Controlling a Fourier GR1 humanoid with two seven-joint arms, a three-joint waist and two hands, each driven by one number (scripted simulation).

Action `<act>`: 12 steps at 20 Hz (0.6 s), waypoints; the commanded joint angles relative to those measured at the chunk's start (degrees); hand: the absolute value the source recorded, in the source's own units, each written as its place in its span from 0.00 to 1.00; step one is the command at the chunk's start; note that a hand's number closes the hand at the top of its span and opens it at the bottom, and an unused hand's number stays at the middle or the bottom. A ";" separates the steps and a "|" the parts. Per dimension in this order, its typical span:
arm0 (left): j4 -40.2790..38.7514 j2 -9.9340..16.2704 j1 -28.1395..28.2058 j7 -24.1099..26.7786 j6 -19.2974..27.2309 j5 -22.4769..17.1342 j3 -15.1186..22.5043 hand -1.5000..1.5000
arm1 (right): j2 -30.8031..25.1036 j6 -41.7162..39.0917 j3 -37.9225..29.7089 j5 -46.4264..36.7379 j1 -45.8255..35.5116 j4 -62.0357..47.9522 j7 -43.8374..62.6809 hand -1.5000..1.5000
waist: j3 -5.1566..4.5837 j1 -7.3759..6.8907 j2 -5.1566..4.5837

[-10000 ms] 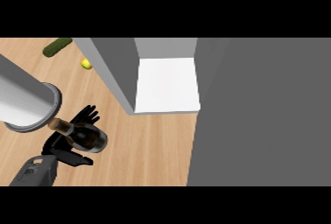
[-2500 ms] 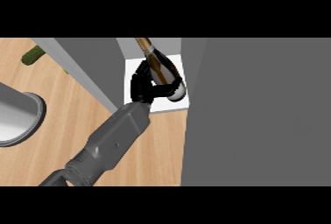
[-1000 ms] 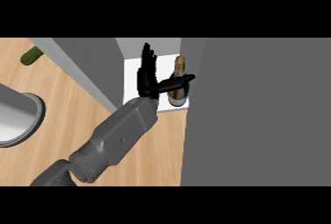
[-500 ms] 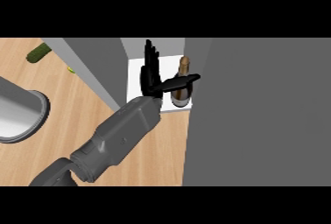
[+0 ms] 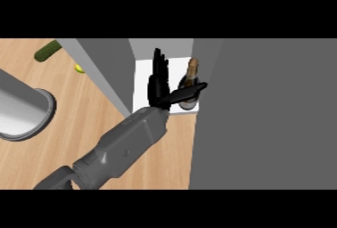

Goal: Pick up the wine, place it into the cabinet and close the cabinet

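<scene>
The wine bottle (image 5: 191, 82), dark with a gold foil neck, stands upright on the white floor (image 5: 143, 91) of the cabinet, against its right side. My left hand (image 5: 158, 87) is inside the cabinet just left of the bottle. It is open: the fingers point straight to the back, and the thumb (image 5: 187, 92) sticks out to the right across the bottle's lower body. No finger curls round the bottle. The grey forearm (image 5: 128, 142) runs in from the lower left. My right hand does not show.
The cabinet's grey side wall (image 5: 105, 71) slants along the left of the opening, close to my forearm. The cabinet's open grey door (image 5: 263, 111) fills the right half. On the wooden counter are a large metal cylinder (image 5: 20, 111), a green vegetable (image 5: 47, 50) and a small yellow thing (image 5: 79, 68).
My left hand was curled on the tilted bottle inside the cabinet. It has since let go and straightened its fingers, and the bottle now stands upright. The hand has barely moved in the last second.
</scene>
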State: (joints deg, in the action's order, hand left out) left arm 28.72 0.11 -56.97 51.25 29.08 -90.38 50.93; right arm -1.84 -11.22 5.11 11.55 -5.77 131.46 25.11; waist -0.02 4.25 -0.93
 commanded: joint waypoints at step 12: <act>7.54 -0.10 8.27 6.69 2.05 4.48 4.25 0.00 | -0.94 -0.20 -1.60 0.72 4.56 3.05 0.62 0.00 | 0.03 -2.92 0.76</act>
State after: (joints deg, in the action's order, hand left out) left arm 35.31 0.16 -51.46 54.19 29.95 -87.83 54.77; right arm -2.43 -10.35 4.29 11.35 -3.94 134.07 26.95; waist -0.02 1.80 -0.28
